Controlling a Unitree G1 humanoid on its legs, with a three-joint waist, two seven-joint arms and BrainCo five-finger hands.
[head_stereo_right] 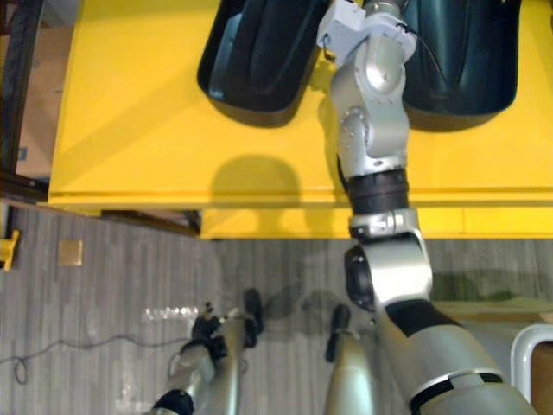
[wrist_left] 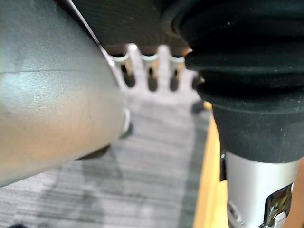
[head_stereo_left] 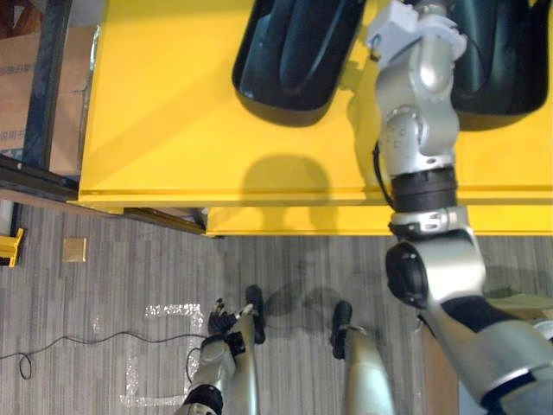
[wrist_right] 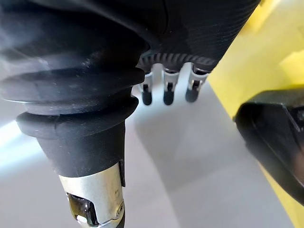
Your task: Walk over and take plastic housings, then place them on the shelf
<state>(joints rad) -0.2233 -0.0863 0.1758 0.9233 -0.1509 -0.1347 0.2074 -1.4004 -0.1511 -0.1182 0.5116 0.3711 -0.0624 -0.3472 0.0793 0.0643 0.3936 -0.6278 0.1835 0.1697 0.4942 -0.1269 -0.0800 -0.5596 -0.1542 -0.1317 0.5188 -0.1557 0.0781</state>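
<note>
At seven o'clock in the head views your left hand [head_stereo_left: 226, 322] hangs low over the grey striped carpet floor [head_stereo_left: 130, 277], fingers loose and empty, so let it rest idle. Above it, the broad yellow flat-topped table [head_stereo_left: 173, 130] spans the upper half. The first black glossy moulded plastic housing [head_stereo_left: 294, 52] lies on it at twelve o'clock, its rounded rim towards you. Just right of it, your right arm reaches across the table toward one o'clock, passing between the two housings. Your right hand [wrist_right: 164, 90] shows in its wrist view with fingers straight and relaxed, gripping nothing. A dark housing edge sits near the fingertips but apart from them, and I cannot tell which of the two it belongs to. The second black glossy moulded plastic housing [head_stereo_left: 497, 60] lies on the table at two o'clock, partly behind the arm. The step in hand looks like the reach before a first grasp, so nothing is taken yet. To do it well, choose one housing and swing the hand over its rim rather than over the gap between them. Then curl the fingers under an edge with the thumb on top. The shells look smooth and hollow, so a shallow pinch may slip. Bring your left hand up to support the other side before you lift.
</note>
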